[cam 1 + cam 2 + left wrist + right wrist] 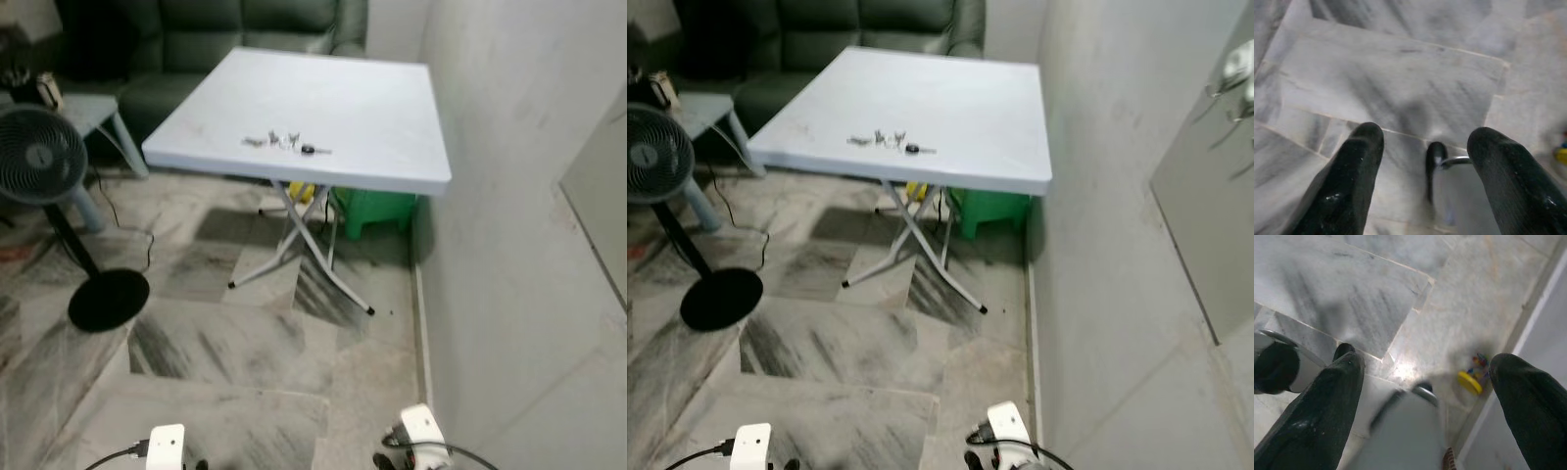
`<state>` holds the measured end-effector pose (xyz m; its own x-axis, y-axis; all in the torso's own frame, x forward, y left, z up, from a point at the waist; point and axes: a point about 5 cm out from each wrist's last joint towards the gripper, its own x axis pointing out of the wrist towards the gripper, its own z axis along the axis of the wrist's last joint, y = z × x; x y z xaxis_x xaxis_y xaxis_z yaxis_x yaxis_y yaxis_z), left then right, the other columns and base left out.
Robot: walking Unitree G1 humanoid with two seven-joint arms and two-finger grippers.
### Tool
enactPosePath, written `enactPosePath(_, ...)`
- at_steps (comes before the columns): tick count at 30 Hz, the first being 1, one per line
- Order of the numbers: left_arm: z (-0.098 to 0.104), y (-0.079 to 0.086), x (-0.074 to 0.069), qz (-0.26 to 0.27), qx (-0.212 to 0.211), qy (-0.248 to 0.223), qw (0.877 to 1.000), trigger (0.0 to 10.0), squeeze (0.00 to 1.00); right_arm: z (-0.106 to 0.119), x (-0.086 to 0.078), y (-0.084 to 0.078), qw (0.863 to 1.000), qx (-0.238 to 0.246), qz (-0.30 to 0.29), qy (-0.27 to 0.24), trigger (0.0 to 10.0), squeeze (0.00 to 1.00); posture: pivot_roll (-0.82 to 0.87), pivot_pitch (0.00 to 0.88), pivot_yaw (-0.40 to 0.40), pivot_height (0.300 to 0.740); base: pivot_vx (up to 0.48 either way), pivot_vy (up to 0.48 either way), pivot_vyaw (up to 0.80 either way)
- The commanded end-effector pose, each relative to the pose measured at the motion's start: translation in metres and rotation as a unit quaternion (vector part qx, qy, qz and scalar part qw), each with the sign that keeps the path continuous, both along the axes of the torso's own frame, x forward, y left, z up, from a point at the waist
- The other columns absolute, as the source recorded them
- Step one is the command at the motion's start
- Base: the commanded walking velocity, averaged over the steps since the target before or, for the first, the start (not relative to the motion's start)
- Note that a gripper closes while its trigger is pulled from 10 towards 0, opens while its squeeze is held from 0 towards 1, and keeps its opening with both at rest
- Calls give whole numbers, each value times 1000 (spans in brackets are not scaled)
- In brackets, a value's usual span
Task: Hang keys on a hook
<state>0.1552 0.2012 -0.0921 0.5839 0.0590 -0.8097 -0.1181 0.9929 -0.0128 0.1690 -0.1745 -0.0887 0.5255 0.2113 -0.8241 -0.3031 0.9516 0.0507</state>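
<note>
A bunch of keys point(286, 144) lies near the front edge of a white folding table point(372, 108) ahead of me. On the wall at the upper right are hooks point(1232, 70). Both arms hang low, their wrists showing at the bottom edge of the eye views. My left gripper point(1422, 171) points down at the marble floor with its fingers point(1347, 181) spread apart and nothing between them. My right gripper point(1425, 401) is likewise open over the floor, holding nothing.
A standing fan point(39, 157) with a round black base point(108, 299) is at the left. A dark sofa point(216, 39) stands behind the table. A green stool point(377, 211) sits under the table. A wall point(519, 196) runs along the right. A small yellow toy point(1471, 379) lies on the floor by the wall.
</note>
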Motion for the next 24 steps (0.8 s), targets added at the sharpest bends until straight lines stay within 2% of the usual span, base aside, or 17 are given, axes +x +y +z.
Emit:
enactPosePath(1,-4,-5,-7,-2,-8,12,1000,10000,0,0,0,-3,1000,-3,-5,1,10000,0,-62,0,-20,740,0,439,0)
enactPosePath(21,-3,-7,-6,-7,-9,11,1000,10000,0,-2,-5,-5,1000,-7,-3,13,10000,0,-60,0,-25,740,0,472,0)
enactPosePath(22,-3,-7,-6,-7,-9,11,1000,10000,0,-2,-5,-5,1000,-5,-5,13,10000,1000,-59,0,-25,740,0,469,0)
enactPosePath(24,-4,-6,-6,-7,-9,12,1000,10000,0,-2,-6,-4,1000,-1,-9,14,10000,1000,-59,0,-24,740,0,471,0)
